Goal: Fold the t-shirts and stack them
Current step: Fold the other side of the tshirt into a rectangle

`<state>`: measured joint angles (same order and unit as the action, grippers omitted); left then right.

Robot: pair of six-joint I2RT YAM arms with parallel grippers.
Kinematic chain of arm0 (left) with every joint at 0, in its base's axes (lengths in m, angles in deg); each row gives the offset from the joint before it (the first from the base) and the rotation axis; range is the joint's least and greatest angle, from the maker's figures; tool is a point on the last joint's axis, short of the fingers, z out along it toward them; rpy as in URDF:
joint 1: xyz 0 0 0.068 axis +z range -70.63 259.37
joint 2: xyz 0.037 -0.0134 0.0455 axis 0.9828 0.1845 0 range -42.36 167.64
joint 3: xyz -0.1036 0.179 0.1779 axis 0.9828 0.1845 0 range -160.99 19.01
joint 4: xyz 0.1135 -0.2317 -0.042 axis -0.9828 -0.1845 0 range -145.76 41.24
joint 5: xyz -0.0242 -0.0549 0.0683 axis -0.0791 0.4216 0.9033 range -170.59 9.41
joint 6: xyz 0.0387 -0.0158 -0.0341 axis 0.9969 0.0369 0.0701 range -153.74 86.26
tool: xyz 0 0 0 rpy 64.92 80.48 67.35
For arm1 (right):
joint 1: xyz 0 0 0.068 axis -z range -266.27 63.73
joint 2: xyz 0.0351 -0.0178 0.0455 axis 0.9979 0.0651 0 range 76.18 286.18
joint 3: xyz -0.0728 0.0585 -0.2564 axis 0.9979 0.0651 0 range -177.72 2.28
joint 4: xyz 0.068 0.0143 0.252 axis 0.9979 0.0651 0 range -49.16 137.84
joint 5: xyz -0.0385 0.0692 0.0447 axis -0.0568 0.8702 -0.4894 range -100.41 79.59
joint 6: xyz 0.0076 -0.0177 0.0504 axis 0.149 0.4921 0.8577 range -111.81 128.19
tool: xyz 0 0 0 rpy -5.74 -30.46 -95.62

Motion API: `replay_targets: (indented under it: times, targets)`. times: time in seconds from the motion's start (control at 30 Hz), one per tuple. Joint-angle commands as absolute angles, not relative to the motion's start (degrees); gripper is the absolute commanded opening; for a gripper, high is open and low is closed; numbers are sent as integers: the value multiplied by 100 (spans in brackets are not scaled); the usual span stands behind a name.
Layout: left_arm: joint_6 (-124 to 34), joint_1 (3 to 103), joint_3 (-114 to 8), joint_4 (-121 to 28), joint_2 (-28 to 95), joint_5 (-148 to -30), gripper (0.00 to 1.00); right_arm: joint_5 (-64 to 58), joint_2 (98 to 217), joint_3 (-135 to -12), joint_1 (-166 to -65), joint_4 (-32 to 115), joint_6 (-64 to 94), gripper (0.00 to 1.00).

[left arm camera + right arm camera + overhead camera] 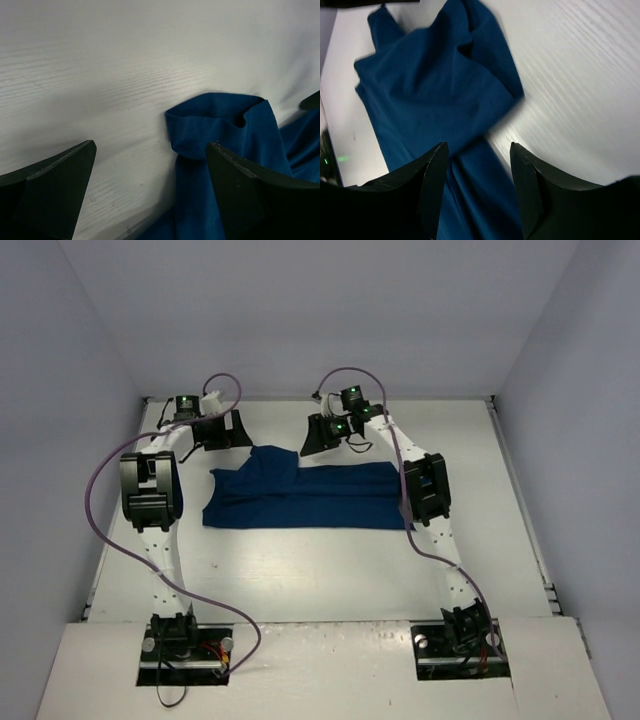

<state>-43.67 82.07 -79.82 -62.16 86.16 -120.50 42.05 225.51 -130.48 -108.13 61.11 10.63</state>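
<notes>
One navy blue t-shirt [310,498] lies folded into a wide band across the middle of the white table, plain blue side up, with a bunched flap at its far left. My left gripper [222,430] hovers just beyond that far-left corner. In the left wrist view the left gripper [151,145] is wide open over bare table, and the t-shirt's crumpled corner [225,130] lies by its right finger. My right gripper [325,435] is over the far edge. In the right wrist view the right gripper [477,146] is open, with the t-shirt [435,85] passing loosely under the gap.
The white table [300,570] is closed in by grey walls on three sides. Purple cables [100,480] loop off both arms. The arm bases [185,640] sit on the near ledge.
</notes>
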Motion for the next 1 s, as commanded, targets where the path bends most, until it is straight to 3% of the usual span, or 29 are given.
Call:
replay_targets:
  times: [0.0, 0.17, 0.43, 0.97]
  targets:
    - [-4627, 8213, -7965, -5690, 8175, -12036, 91, 3586, 22544, -13118, -10793, 4699, 2894, 50]
    - [-4648, 8164, -7978, -5630, 8325, -12043, 90, 3644, 22773, -13026, -10850, 4370, 3229, 47]
    - [-4597, 7998, -8119, -5702, 8623, -12208, 75, 3838, 23071, -12973, -10859, 4134, 3369, 41]
    - [-4781, 7989, -8005, -5693, 8895, -12454, 50, 4180, 23501, -13008, -11079, 3600, 3808, 40]
